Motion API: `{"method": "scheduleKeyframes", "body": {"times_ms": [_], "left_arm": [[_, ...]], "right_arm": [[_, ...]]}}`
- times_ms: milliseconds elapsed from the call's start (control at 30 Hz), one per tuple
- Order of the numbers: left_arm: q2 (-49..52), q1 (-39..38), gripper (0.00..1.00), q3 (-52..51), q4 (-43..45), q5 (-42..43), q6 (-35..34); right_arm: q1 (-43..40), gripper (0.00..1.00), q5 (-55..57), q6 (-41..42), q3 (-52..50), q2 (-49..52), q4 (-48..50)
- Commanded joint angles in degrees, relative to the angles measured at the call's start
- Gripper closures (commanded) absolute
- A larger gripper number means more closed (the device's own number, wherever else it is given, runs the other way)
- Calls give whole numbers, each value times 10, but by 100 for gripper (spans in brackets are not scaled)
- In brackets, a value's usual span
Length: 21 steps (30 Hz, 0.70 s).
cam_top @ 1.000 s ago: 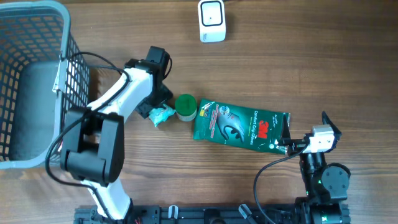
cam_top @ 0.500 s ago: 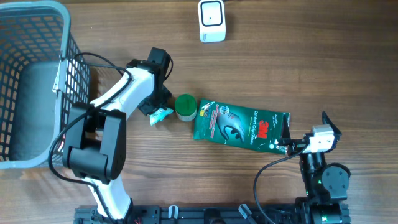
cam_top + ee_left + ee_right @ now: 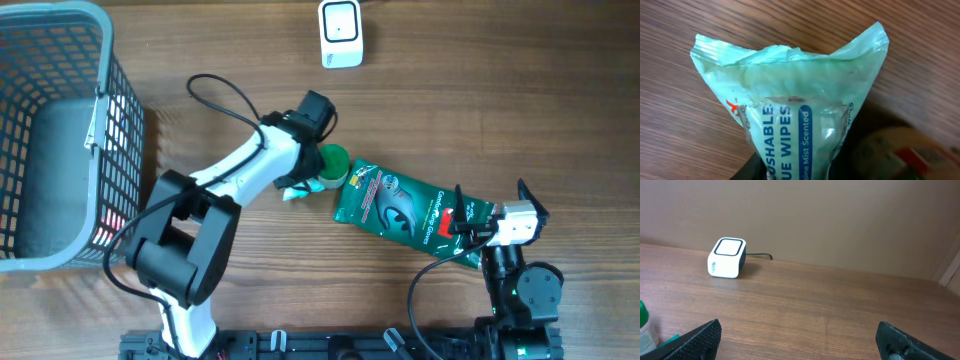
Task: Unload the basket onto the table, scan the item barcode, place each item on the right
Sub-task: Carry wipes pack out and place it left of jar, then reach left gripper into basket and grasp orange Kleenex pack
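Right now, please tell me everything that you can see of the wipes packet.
The wipes packet is a soft, pale green plastic pouch with a crimped end seal, blue lettering and a clear flap label. It is crumpled and held between the fingers of the left gripper, over the wooden table, beside the green-capped bottle.

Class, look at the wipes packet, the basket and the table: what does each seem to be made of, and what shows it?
The wipes packet looks like thin, glossy plastic film: it crinkles and has a ribbed sealed edge. The basket seems moulded plastic, pale and matt, with open lattice walls. The table looks like wood or wood-look laminate, with streaky grain; I cannot tell which.
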Motion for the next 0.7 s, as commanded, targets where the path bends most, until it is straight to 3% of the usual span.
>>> {"method": "scheduleKeyframes", "body": {"times_ms": [0, 67, 100, 167, 200, 333, 467, 600, 667], "left_arm": [[6, -12, 76, 2, -1, 23, 4], [1, -6, 67, 22, -38, 12, 4], [-4, -5, 52, 37, -64, -1, 4], [-27, -4, 4, 87, -135, -52, 19], [-39, -4, 0, 111, -165, -79, 19], [-102, -4, 0, 215, -260, -186, 19], [-203, 39, 0, 250, -272, -286, 16], [-282, 170, 0, 250, -266, -278, -1], [-313, 292, 0, 250, -247, -175, -1]], "right_arm": [[2, 0, -3, -4, -1, -3, 2], [2, 0, -3, -4, -1, -3, 2], [2, 0, -3, -4, -1, -3, 2], [2, 0, -3, -4, -1, -3, 2], [2, 0, -3, -4, -1, -3, 2], [2, 0, -3, -4, -1, -3, 2], [2, 0, -3, -4, -1, -3, 2], [2, 0, -3, -4, -1, -3, 2], [2, 0, -3, -4, -1, -3, 2]]}}
